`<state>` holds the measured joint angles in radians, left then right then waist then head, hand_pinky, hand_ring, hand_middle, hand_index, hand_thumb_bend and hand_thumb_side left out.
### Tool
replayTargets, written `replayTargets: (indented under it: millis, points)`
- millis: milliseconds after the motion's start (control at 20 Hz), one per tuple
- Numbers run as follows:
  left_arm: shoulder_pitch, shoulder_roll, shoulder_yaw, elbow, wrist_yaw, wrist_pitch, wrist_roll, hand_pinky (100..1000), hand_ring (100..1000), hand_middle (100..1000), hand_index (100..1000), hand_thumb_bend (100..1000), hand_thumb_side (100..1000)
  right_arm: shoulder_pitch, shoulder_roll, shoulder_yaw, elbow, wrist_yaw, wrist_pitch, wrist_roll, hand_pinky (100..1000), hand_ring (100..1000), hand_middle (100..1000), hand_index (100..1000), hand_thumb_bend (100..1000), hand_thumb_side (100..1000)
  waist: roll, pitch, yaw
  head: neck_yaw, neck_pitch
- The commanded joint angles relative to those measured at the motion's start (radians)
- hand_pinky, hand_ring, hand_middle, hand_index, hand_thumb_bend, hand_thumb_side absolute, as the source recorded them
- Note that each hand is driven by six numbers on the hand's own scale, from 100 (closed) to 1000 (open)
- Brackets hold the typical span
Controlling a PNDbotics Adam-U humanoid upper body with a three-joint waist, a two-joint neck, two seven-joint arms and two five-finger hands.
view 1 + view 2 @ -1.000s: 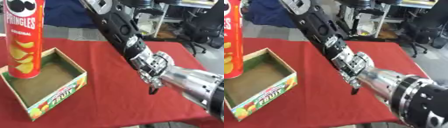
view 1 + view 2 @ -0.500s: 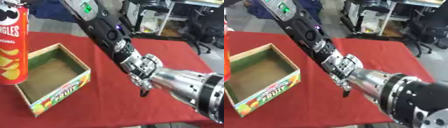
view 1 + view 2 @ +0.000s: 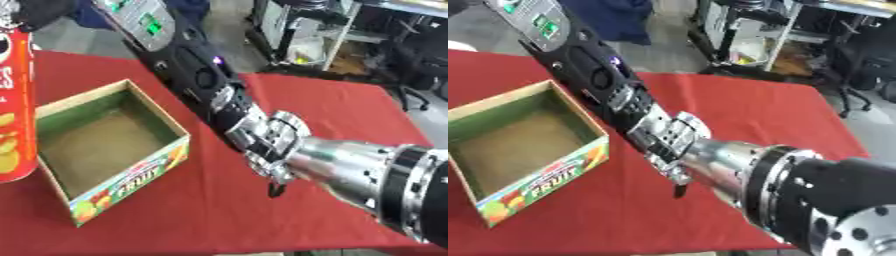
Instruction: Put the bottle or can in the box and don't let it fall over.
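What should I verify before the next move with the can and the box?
1. Tall red cardboard chip can upright: ok, it stands straight at the view's left edge.
2. Can inside the open green-lined cardboard fruit box: not ok, it appears outside the box's left wall.
3. Box free of other things: ok, only its bare bottom shows.
4. Right hand out of the way: cannot tell, only its arm shows, over the red tablecloth right of the box.
5. Hold on the can: cannot tell, a dark shape at its top is cut off.
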<state>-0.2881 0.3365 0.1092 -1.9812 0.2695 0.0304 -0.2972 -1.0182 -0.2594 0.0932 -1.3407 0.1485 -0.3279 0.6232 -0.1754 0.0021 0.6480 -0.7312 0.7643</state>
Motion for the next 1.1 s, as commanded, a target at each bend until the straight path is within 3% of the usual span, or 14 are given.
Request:
replayTargets:
  millis: [50,350,600,650,700,1100]
  points:
    - [-0.021,0.006,0.010,-0.019,0.004,-0.002,0.005,454,873,661,665,100,642,-0.011,-0.008,-0.005,-0.012,0.014,-0.008,-0.001,192,100,100,140,100,187,0.012,0.002,0.003,-0.015,0.006]
    - [-0.028,0.007,0.011,-0.019,0.003,-0.006,0.005,454,874,662,665,100,642,-0.002,0.001,0.001,-0.004,0.046,-0.023,0.007,192,100,100,140,100,187,0.007,0.010,0.009,-0.029,0.006]
    - [-0.013,0.016,0.013,-0.019,-0.015,-0.011,0.002,452,875,661,665,100,639,-0.014,-0.022,-0.007,-0.016,0.057,-0.035,-0.012,200,100,100,138,100,133,0.003,0.012,-0.004,-0.033,0.006]
    - [-0.009,0.019,0.014,-0.019,-0.020,-0.012,0.002,450,875,661,664,100,639,-0.020,-0.033,-0.009,-0.024,0.049,-0.036,-0.023,203,100,100,137,100,318,0.003,0.011,-0.008,-0.031,0.006]
    - [-0.003,0.021,0.014,-0.019,-0.024,-0.013,0.001,450,875,661,665,100,638,-0.029,-0.046,-0.013,-0.034,0.036,-0.035,-0.034,204,100,100,137,100,100,0.003,0.011,-0.013,-0.026,0.006]
    - [0.023,0.037,0.023,-0.019,-0.043,-0.033,0.009,451,876,661,664,100,633,-0.036,-0.158,-0.024,-0.112,-0.036,-0.013,-0.087,211,100,100,133,100,100,0.017,0.014,-0.047,-0.013,0.006]
